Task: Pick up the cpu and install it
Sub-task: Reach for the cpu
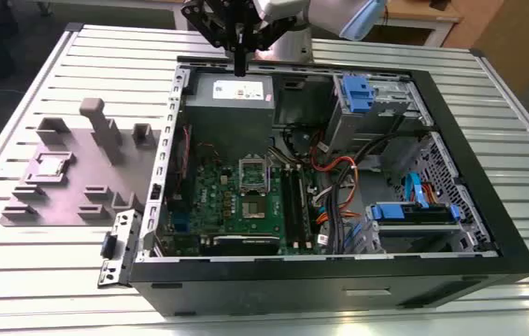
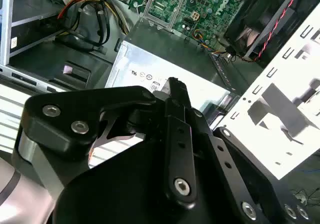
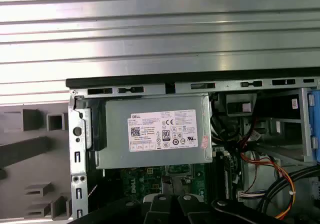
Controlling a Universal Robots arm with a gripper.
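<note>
Overall, the exterior view shows a slatted metal table [image 1: 22, 280] with a workstation laid out across it. At that view's left lies a grey tray [image 1: 68, 210] with raised blocks. The cpu [image 1: 52, 166], a small pale square, sits flat in a shallow recess near the tray's far left corner. The recess probably keeps it at a known spot for pickup. Nothing touches it.

Just to the tray's right lies an open computer case [image 1: 339, 287], on its side with the panel off, probably so its insides face up for the arm. Inside, from left to right, are a grey power supply [image 1: 230, 105] at the back, a green circuit board [image 1: 236, 203] in front of it, and the silver socket frame [image 1: 254, 173] on that board. Further right are orange cables [image 1: 334, 168] and blue drive brackets [image 1: 414, 212].

The gripper [image 1: 239, 68] hangs above the back edge of the power supply, well apart from the cpu. Its fingers meet in one narrow black prong, so they look closed and empty. In the second wrist view the gripper [image 2: 176, 86] points at the power supply's label.

The arm is cut off at the top of the exterior view. The gripper's own black body blocks much of the second wrist view. I can make out that the socket is empty and its frame open.
</note>
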